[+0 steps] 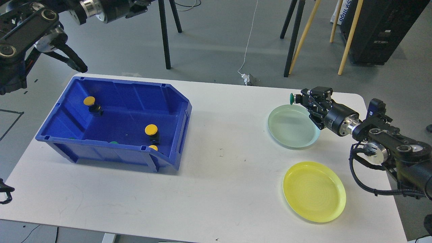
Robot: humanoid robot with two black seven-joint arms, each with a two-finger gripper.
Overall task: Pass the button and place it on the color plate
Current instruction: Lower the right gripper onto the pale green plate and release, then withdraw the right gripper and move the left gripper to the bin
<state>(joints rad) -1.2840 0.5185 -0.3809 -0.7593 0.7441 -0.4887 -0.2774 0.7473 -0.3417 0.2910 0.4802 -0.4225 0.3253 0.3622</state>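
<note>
My right gripper (pixel 301 99) has its jaws clamped on a green button (pixel 291 98), held just above the far rim of the pale green plate (pixel 292 127). My left gripper (pixel 148 3) is up beyond the blue bin (pixel 114 118); I cannot tell how its jaws stand. Yellow buttons (pixel 151 129) sit inside that bin.

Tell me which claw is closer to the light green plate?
Right. The right claw hangs at the light green plate's far rim; the left claw is beyond the blue bin.
</note>
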